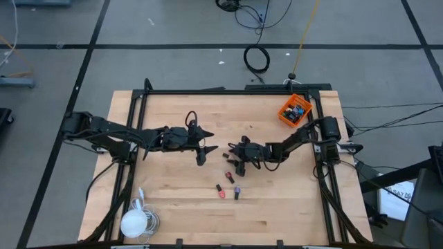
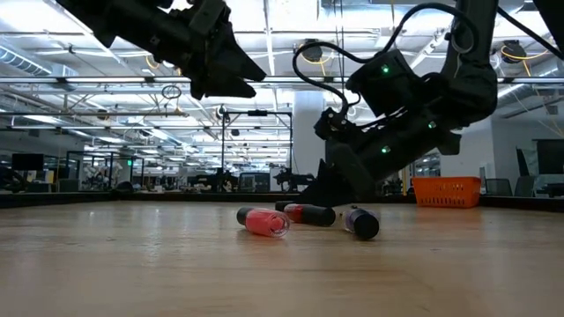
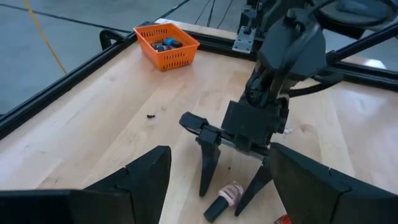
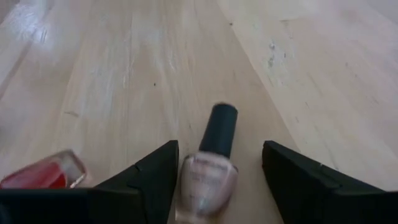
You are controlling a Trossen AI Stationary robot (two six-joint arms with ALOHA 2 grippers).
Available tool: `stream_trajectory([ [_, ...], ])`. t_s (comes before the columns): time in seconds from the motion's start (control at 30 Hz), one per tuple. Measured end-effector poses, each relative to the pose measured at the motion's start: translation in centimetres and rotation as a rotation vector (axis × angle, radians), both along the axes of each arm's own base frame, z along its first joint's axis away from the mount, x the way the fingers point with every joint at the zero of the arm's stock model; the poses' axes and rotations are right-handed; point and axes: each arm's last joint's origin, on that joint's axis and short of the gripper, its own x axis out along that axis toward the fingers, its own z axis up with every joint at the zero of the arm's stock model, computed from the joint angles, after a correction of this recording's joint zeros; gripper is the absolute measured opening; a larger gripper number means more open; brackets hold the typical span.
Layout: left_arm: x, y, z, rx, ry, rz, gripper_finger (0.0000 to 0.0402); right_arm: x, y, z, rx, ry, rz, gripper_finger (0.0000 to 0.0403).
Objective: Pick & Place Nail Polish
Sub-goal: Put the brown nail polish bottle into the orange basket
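A large open hall with ceiling lights and metal framing was seen beyond the light wooden table (image 1: 180, 207), which stood in a black frame on a grey floor. At the table's far right corner an orange bin (image 1: 294, 110) was placed, with several small bottles already in it. A white bulb-shaped object (image 1: 133, 223) with a cord lay near the front left corner.

The right gripper (image 3: 231, 182) was lowered to the table near its middle, its fingers (image 3: 209, 163) spread apart on either side of a pale pink nail polish bottle (image 4: 208, 176) with a dark cap, which lay on its side on the wood between them. Whether the fingers touched the bottle could not be told. A red bottle (image 4: 43, 172) lay just beside it.

The left gripper (image 1: 205, 153) was held above the table just left of the right gripper, its fingers apart and nothing between them.

Closer to the front edge, two more bottles were lying on the table: a pink-red bottle (image 1: 221, 192) and a purple bottle (image 1: 236, 193).
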Motion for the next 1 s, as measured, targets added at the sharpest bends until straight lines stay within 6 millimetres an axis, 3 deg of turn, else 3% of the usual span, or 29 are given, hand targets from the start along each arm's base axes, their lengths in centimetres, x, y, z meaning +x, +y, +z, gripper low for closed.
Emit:
stream_trajectory([
  [0.4,1.4,0.0,-3.0,-0.018,0.091,0.009,0.0267,-0.4,0.0,-0.7,-0.005,0.094,0.001,0.0183],
  [0.6,1.5,-0.1,-3.0,-0.018,0.077,0.008,0.0267,-0.5,0.0,-0.4,-0.017,0.095,0.014,0.0166],
  [0.87,1.5,-0.1,-2.8,-0.019,0.059,0.008,0.0267,-0.5,0.0,-0.4,-0.038,0.100,0.034,0.0114],
  [1.0,1.5,-0.1,-2.8,-0.019,0.059,0.008,0.0267,-0.5,0.0,-0.4,-0.045,0.101,0.040,0.0113],
])
